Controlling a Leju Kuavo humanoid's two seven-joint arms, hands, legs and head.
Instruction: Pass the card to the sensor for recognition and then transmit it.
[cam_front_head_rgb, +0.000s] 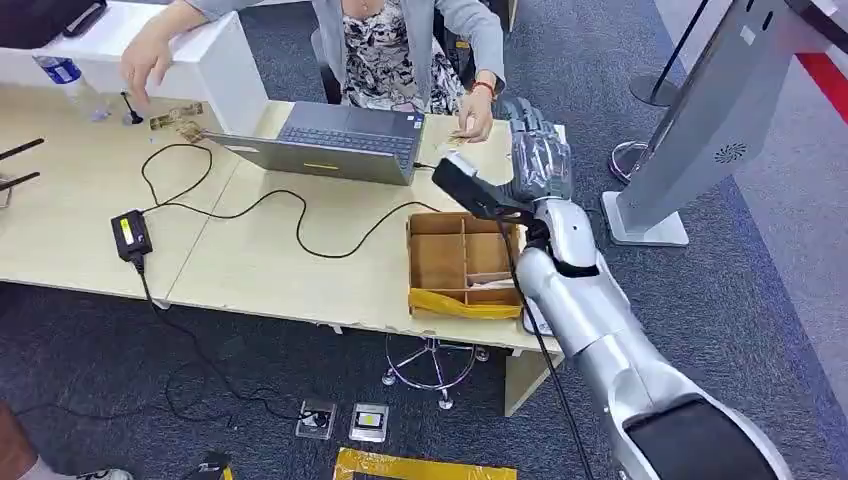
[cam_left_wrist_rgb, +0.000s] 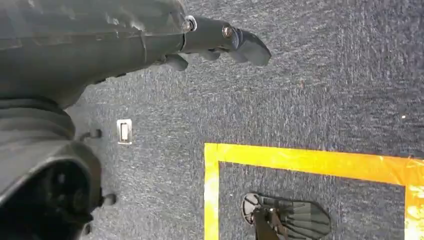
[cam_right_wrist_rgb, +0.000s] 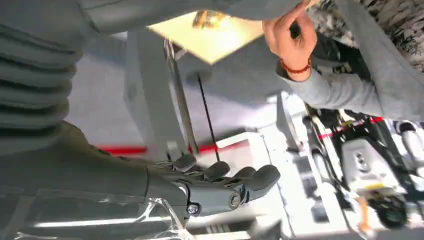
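A: What do we see on the far left?

B: Our left hand (cam_left_wrist_rgb: 150, 35) hangs over the dark carpet (cam_left_wrist_rgb: 310, 90). Its fingers (cam_left_wrist_rgb: 245, 42) are stretched out and hold nothing. A yellow tape line (cam_left_wrist_rgb: 300, 160) runs on the floor under it.

A: And on the table (cam_front_head_rgb: 260, 270)?

B: At the left end stands a water bottle (cam_front_head_rgb: 65, 75). A person's hand (cam_front_head_rgb: 148, 58) hovers just beside it. Nearer to us lies a black power brick (cam_front_head_rgb: 131, 235), and its black cable (cam_front_head_rgb: 300, 225) snakes across the wood.

A: What is in the middle?

B: An open grey laptop (cam_front_head_rgb: 335, 145), with a person sitting behind it. The person's other hand (cam_front_head_rgb: 472, 115) rests on the table just to the right of the laptop.

A: Where is the card?

B: We see a small pale card (cam_front_head_rgb: 452, 143) flat on the table, right at that person's fingertips. It is too small for us to say more.

A: And our right hand?

B: Our right hand (cam_front_head_rgb: 540, 150) is up over the table's right end, near the card but not touching it. Its fingers (cam_right_wrist_rgb: 250, 177) are loose, a little bent, and empty.

A: What is below it?

B: A wooden box (cam_front_head_rgb: 440, 255) with little compartments, and a yellow strip (cam_front_head_rgb: 465, 303) along its near side.

A: And far right?

B: A tall grey kiosk (cam_front_head_rgb: 700, 130) stands on the floor, apart from the table.
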